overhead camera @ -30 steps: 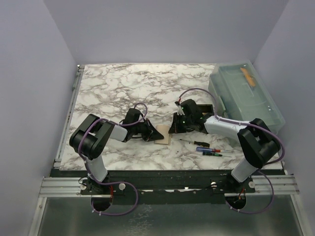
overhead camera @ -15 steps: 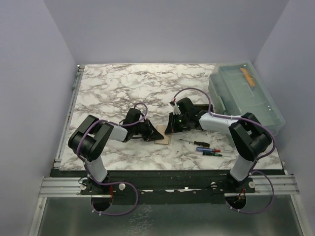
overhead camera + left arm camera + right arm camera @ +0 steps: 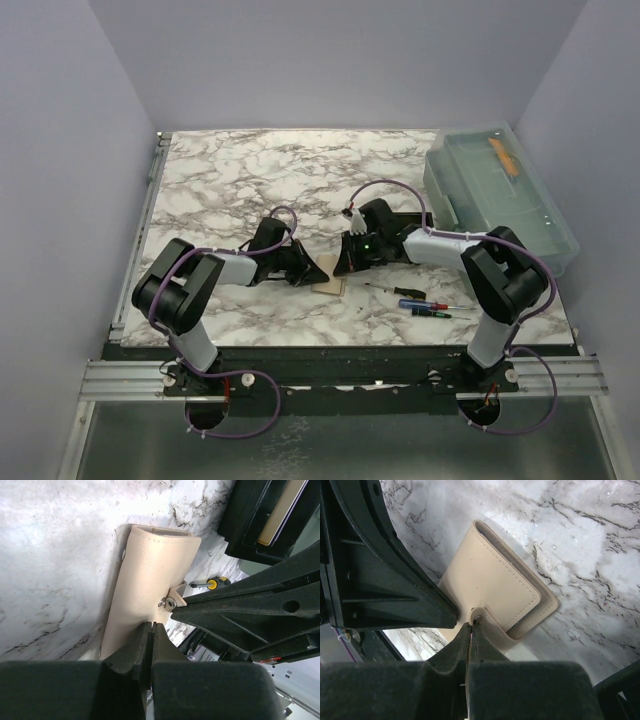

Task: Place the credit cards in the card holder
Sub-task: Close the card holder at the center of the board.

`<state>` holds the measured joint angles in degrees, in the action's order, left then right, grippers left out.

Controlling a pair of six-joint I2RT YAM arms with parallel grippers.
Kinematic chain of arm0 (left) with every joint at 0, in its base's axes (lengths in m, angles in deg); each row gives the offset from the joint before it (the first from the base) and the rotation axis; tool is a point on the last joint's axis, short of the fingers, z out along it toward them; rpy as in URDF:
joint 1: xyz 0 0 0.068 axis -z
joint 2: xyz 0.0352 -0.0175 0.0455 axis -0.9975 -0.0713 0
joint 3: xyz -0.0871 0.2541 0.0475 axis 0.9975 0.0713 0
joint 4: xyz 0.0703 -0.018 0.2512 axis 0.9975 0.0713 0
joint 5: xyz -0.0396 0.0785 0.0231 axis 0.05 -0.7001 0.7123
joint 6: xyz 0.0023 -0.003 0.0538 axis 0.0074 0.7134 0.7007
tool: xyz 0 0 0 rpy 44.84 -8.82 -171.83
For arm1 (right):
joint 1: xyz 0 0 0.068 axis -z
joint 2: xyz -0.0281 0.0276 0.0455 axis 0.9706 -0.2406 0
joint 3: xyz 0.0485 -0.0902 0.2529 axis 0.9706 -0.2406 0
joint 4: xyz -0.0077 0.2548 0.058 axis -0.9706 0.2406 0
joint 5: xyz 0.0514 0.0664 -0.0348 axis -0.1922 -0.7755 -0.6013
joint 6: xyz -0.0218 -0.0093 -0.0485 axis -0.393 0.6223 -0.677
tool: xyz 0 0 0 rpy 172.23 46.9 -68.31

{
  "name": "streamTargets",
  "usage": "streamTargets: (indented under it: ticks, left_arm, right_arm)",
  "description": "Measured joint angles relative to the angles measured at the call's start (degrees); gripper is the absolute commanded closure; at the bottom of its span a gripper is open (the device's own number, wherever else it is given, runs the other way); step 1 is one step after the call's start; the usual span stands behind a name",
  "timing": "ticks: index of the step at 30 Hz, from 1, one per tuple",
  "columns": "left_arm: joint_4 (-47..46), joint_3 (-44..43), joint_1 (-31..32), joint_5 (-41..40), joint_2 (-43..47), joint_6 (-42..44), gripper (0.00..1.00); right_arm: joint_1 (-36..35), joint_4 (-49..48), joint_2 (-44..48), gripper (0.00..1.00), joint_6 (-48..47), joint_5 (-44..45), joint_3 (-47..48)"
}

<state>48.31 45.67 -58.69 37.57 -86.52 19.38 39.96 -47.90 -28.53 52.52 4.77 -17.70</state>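
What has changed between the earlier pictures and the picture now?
The right gripper edged left, toward the wallet, as its elbow swung left. The left arm's elbow drifted slightly left. Nothing was let go: the left gripper too stays shut on the wallet. Screwdrivers and bin did not move.

A white marble table [image 3: 250,170] with grey veins, closed in by plain pale walls [image 3: 330,60]. At its right edge sits a translucent lidded bin [image 3: 437,170] – something orange [image 3: 503,156] lies in its far end. Near the front, three small screwdrivers lie close together: a thin dark one [image 3: 392,289], a blue-handled one [image 3: 415,304] and a black-and-green one [image 3: 432,313] just beside it. The left wrist view catches a yellow-and-black handle [image 3: 210,583]. A metal rail [image 3: 340,378] runs along the near edge.
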Motion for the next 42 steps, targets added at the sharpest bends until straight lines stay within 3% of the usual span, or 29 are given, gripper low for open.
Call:
streamTargets:
  ticks: [17, 42]
  left_arm:
    - [0.94, -0.31, 0.0, -0.28, 0.15, 0.96, 1.0]
    - [0.98, -0.31, 0.0, -0.31, 0.15, 0.96, 1.0]
  right_arm:
    - [6.84, -4.2, -3.69, 1.0, -4.02, -15.91, -1.92]
    - [6.82, -3.08, -6.71, 1.0, -6.8, -19.76, 1.2]
